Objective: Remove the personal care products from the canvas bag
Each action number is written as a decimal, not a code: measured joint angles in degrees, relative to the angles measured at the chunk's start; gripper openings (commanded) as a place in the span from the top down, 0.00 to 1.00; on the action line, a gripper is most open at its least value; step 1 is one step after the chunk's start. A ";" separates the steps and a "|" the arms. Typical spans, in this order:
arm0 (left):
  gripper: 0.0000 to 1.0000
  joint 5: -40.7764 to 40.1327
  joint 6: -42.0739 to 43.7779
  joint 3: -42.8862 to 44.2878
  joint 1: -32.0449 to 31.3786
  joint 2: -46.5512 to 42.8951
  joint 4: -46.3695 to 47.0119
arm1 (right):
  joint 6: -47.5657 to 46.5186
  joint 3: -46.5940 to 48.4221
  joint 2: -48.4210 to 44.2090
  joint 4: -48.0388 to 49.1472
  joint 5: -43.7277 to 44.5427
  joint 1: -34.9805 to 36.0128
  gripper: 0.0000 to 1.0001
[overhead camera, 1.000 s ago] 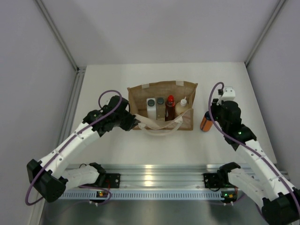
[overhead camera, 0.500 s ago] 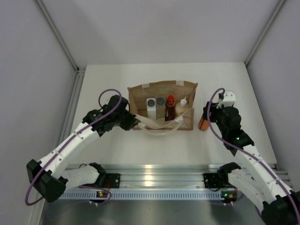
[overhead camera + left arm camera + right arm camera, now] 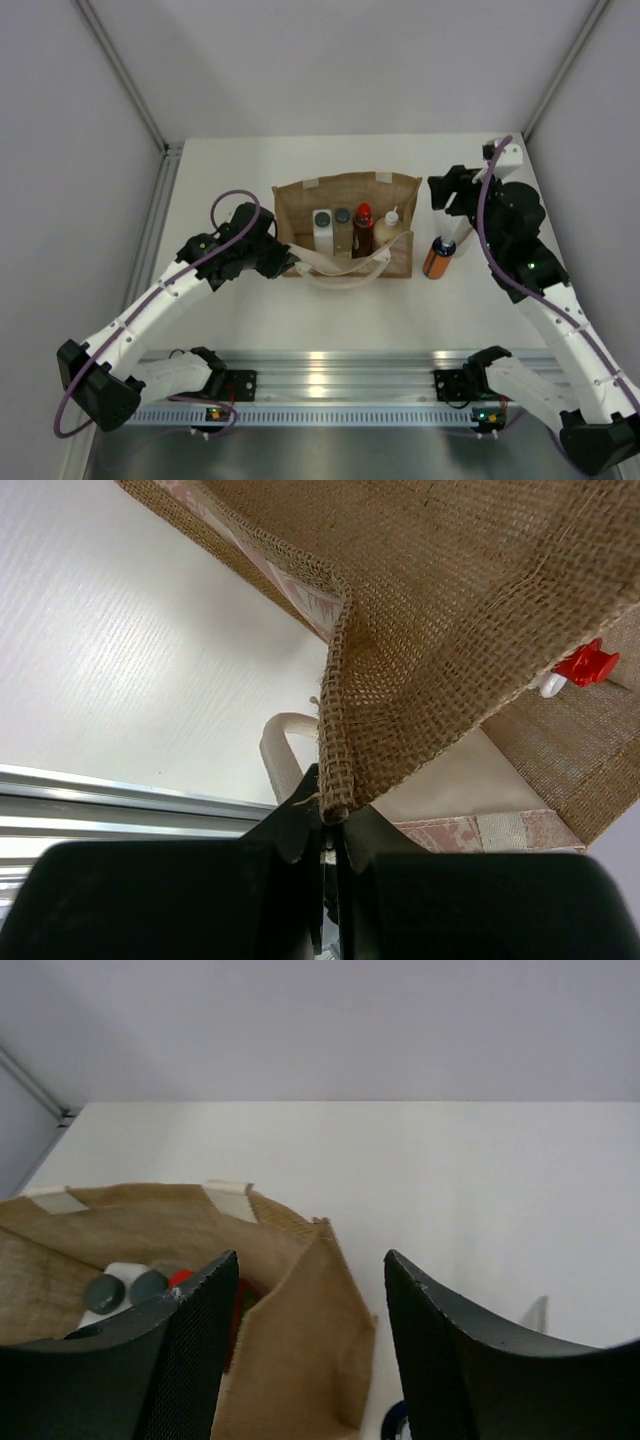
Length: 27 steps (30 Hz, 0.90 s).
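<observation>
The tan canvas bag (image 3: pixel 345 200) stands open mid-table. Inside it stand the white squarish bottle (image 3: pixel 322 229), the clear bottle with grey cap (image 3: pixel 342 219), the red bottle (image 3: pixel 363 227) and the cream bottle with white nozzle (image 3: pixel 389 222). The orange bottle with dark cap (image 3: pixel 438 258) stands on the table just right of the bag. My left gripper (image 3: pixel 281 263) is shut on the bag's left rim corner (image 3: pixel 338 780). My right gripper (image 3: pixel 443 190) is open and empty, raised to the right of the bag. The red cap (image 3: pixel 585 663) shows in the left wrist view.
The cream handle (image 3: pixel 345 270) loops over the bag's front. Grey walls enclose the white table (image 3: pixel 240 170) at left, back and right. A metal rail (image 3: pixel 330 385) runs along the near edge.
My right gripper let go of the orange bottle beside the bag, opened, and rose back and away from it. The left arm has not moved.
</observation>
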 measured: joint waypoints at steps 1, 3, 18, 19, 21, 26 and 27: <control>1.00 0.00 0.00 0.00 0.00 0.00 0.00 | 1.01 1.55 1.29 -0.63 -0.15 1.36 0.42; 1.00 0.00 -0.02 0.00 0.00 0.00 0.02 | 2.62 3.87 3.74 -1.66 0.00 4.68 0.42; 1.00 -0.07 -0.74 -0.02 0.00 -0.07 0.00 | 13.07 25.73 29.16 -15.17 9.70 30.64 0.48; 1.00 -0.07 -0.90 -0.02 0.00 -0.07 0.00 | 13.46 27.36 30.97 -15.93 10.21 31.10 0.48; 1.00 -0.07 -0.96 -0.02 0.00 -0.07 0.00 | 14.05 30.47 34.47 -17.73 11.13 31.67 0.49; 1.00 -0.07 -1.09 -0.04 0.00 -0.09 0.00 | 15.34 37.33 42.38 -23.91 11.45 31.85 0.55; 1.00 -0.09 -1.11 -0.11 0.00 -0.11 0.00 | 15.47 39.52 44.15 -25.77 11.56 31.98 0.55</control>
